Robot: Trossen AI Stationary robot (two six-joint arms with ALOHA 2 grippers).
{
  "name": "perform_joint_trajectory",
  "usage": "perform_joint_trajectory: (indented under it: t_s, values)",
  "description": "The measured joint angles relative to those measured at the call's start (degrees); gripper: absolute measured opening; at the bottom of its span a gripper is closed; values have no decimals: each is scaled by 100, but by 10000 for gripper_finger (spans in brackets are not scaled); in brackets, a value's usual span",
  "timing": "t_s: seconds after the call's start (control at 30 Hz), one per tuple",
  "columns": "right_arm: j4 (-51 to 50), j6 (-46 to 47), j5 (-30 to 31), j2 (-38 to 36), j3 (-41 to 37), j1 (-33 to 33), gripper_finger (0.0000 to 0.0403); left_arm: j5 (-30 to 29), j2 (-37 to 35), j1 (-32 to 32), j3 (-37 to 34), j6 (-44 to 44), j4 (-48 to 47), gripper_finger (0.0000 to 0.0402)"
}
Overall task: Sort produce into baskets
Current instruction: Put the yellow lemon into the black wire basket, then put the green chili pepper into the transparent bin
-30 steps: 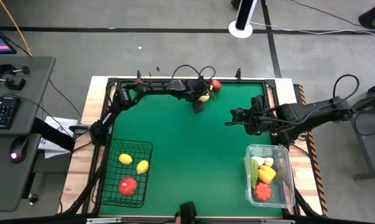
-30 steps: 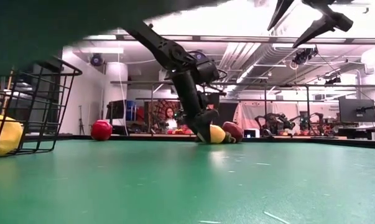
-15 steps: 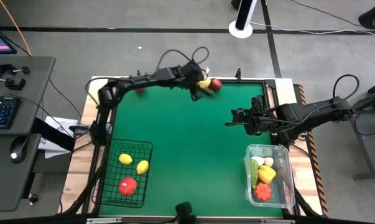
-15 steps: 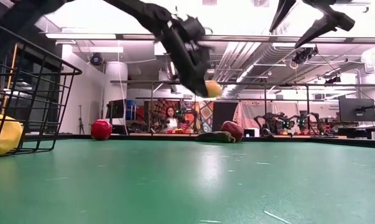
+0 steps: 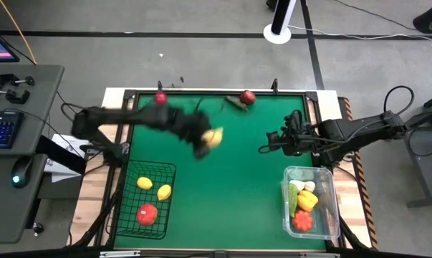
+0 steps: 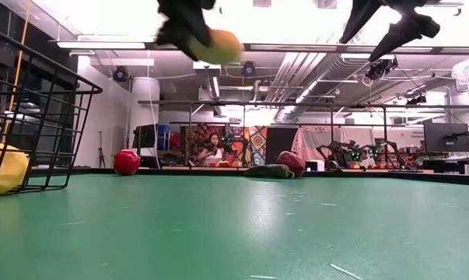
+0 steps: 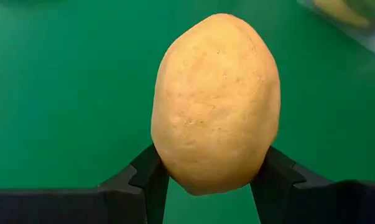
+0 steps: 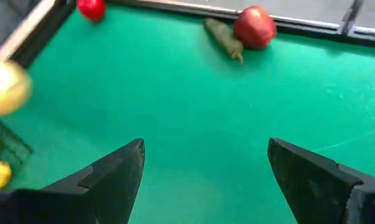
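Note:
My left gripper (image 5: 207, 140) is shut on a yellow, potato-shaped piece of produce (image 5: 213, 136), high above the green mat's middle; the low view shows it near the top (image 6: 215, 45). My right gripper (image 5: 267, 142) is open and empty above the mat's right half, beside the clear plastic basket (image 5: 332, 188), which holds several vegetables. The black wire basket (image 5: 170, 169) at the near left holds two yellow pieces and a red one. A red apple (image 5: 248, 97), a green vegetable (image 5: 236, 102) and a small red piece (image 5: 160, 98) lie on the mat by the far edge. My left gripper pinches the yellow piece at one narrow end (image 7: 206, 177) between its two fingers (image 7: 151, 180), one on each side. The rest of the piece sticks out beyond the fingertips. It is lifted clear of the mat.
A raised frame (image 5: 201, 91) rims the mat. The mat (image 5: 230, 186) between the two baskets is bare. The left arm (image 5: 130, 120) reaches in from the table's left edge over the wire basket's far side.
My left gripper has lifted the yellow piece off the mat beside the apple at the far edge, and has carried it up, toward the near edge and the left. The apple and the green vegetable have stayed in place.

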Motion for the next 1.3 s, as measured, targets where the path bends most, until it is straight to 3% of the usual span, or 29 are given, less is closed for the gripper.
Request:
perform_joint_trajectory:
  t_s: [0.17, 0.33, 0.6, 0.9, 1.1, 1.3]
  values:
    - [280, -484, -121, 0, 0, 0, 332, -272, -687, -1728, -744, -2403, -277, 154]
    - [847, -633, -129, 0, 0, 0, 332, -560, -1018, -3267, -958, -4313, -1070, 165]
    - [1585, -611, -108, 0, 0, 0, 332, -880, -1175, -4726, -956, -6306, -2961, 189]
    - [2216, 280, 32, 14, 0, 3, 332, -1031, -1175, -5555, -1029, -6066, -2764, 243]
    - [2721, 308, 15, 192, 0, -2, 332, -1089, -1351, -6124, -1683, -6137, -2419, 250]
    - [3596, 277, -171, 584, 0, -322, 332, -2329, -1941, -6301, -1909, -6488, -2053, 250]
